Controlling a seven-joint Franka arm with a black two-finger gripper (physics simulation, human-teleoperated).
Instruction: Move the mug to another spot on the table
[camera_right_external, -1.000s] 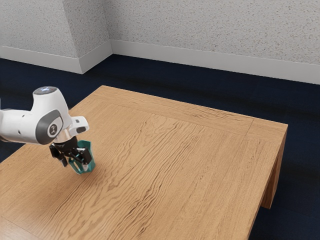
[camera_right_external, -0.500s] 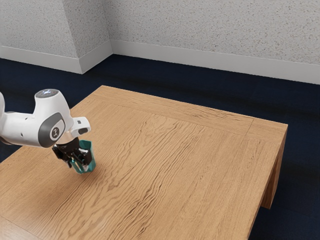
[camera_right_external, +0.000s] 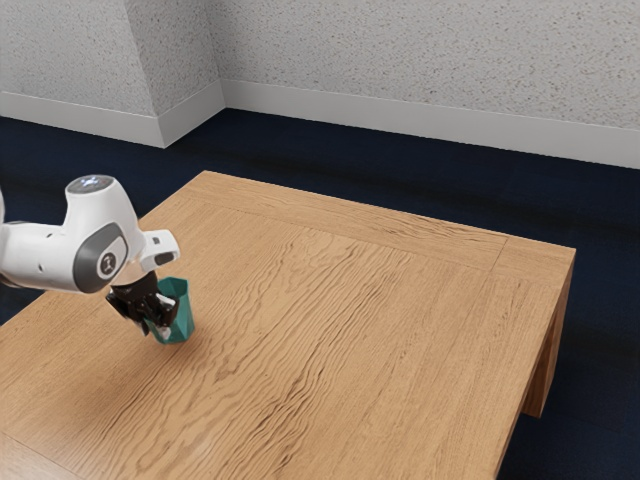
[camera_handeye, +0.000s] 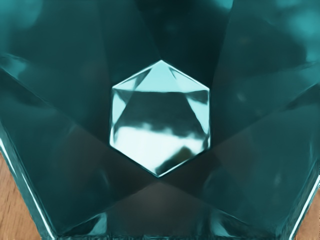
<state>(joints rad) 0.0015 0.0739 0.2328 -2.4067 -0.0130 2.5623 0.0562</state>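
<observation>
— What's moved?
— The mug (camera_right_external: 178, 312) stands straighter now and has shifted toward the exterior view's right, on the table's (camera_right_external: 380, 300) left part.
— And the gripper (camera_right_external: 148, 306)?
— At its rim; I cannot tell whether it grips.

White rounded arm links (camera_right_external: 40, 256); grey round joint cap (camera_right_external: 103, 260), dark mark; black hand (camera_right_external: 152, 313).

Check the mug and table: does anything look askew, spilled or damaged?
Nothing stands out. The teal mug stands roughly upright on the wooden table, toward the exterior view's left, with the gripper against it. No spill or damage shows.
</observation>
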